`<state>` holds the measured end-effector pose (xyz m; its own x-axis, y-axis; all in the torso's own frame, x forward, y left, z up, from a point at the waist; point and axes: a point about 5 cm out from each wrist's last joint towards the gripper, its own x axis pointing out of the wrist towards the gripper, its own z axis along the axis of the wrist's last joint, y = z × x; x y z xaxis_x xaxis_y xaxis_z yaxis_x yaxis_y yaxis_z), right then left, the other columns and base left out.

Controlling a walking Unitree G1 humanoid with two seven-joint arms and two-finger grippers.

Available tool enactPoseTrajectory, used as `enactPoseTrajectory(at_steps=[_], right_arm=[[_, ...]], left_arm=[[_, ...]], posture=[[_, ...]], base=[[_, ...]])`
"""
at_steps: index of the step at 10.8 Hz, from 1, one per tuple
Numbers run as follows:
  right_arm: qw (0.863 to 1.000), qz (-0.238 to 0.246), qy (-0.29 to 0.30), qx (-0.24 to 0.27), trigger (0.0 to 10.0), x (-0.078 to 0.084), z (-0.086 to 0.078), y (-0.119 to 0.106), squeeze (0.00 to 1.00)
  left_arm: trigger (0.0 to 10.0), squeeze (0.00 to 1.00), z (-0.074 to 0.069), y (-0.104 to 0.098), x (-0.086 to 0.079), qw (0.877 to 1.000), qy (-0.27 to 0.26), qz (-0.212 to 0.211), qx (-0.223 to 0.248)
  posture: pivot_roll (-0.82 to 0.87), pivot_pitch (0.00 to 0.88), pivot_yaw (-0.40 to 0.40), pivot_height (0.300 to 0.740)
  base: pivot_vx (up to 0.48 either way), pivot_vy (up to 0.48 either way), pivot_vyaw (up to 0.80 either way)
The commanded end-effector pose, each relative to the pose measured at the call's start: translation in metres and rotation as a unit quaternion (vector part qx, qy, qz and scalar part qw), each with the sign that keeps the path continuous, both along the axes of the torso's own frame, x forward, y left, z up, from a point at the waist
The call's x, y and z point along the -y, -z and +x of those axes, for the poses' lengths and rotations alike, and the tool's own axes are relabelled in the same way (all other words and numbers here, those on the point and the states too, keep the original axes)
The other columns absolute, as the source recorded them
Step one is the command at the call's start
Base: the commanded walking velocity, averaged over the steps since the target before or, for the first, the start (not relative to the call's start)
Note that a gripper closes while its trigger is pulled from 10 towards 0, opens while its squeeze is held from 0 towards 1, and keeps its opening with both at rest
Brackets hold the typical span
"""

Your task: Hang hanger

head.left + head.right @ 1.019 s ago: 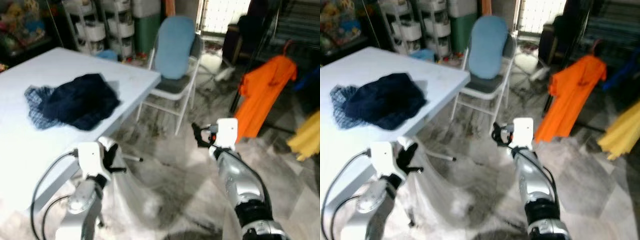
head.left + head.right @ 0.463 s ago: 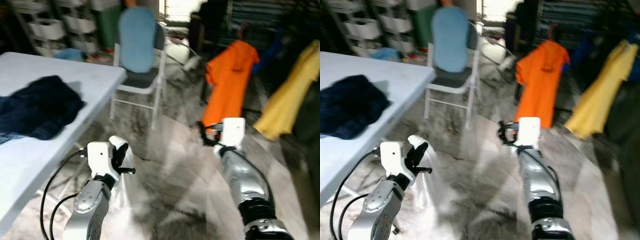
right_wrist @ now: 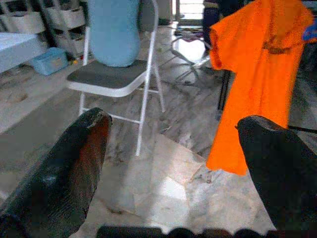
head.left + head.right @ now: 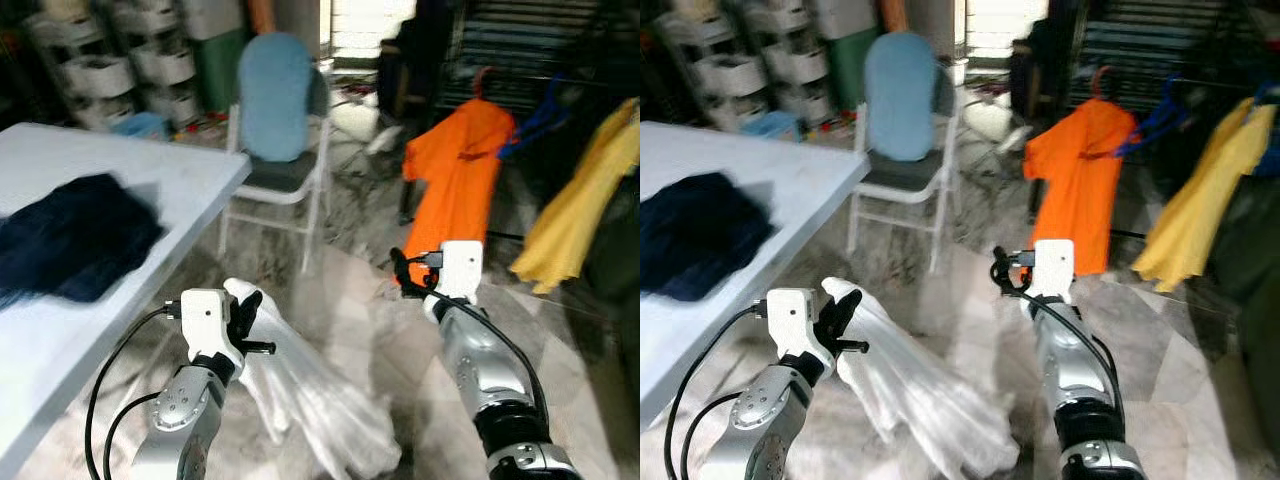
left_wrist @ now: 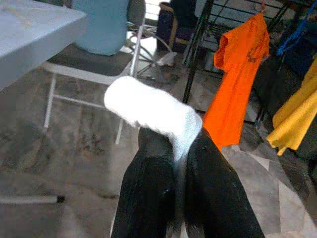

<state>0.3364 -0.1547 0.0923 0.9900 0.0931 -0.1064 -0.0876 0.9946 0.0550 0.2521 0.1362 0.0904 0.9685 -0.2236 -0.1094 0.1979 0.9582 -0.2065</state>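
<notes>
Left gripper [image 5: 174, 163] clamped on white garment [image 4: 310, 395], probably on a hanger, trailing to the floor. Right gripper [image 3: 173, 163] raised, fingers wide apart, empty. Beyond: folding chair [image 4: 280, 140], then orange shirt [image 4: 455, 170] and yellow garment [image 4: 590, 200] hanging on rack [image 4: 1160, 60].

White cloth [image 4: 310, 390] lower middle, hanging off black fingers [image 5: 148, 193]. Orange shirt [image 4: 455, 175] upper right, yellow garment [image 4: 585, 210] at the far right edge. Light blue chair back [image 4: 275, 95] with grey seat, white frame. Pale blue-white table [image 4: 120, 260] on the left, dark navy cloth [image 4: 70, 235] on it, maybe checked, too blurry. Grey marbled floor [image 4: 350, 310].
</notes>
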Motion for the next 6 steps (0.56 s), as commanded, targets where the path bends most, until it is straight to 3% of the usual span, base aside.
enactPoseTrajectory(at_steps=[1, 6], right_arm=[[1.0, -0.002, 0.0, 0.008, 10.0, -0.0004, 0.002, -0.0038, 0.0], [1.0, 0.0, -0.011, 0.005, 10.0, -0.0069, 0.0011, -0.0006, 0.0]], left_arm=[[10.0, 0.0, 0.004, -0.0075, -0.0033, 1.0, -0.003, 0.005, 0.02], [10.0, 0.0, 0.0017, -0.0051, -0.0029, 1.0, -0.003, 0.008, 0.016]], posture=[[0.01, 0.0, 0.028, 0.74], [0.03, 0.0, 0.019, 0.74]], base=[[0.315, 0.0, -0.63], [0.311, 0.0, -0.47]])
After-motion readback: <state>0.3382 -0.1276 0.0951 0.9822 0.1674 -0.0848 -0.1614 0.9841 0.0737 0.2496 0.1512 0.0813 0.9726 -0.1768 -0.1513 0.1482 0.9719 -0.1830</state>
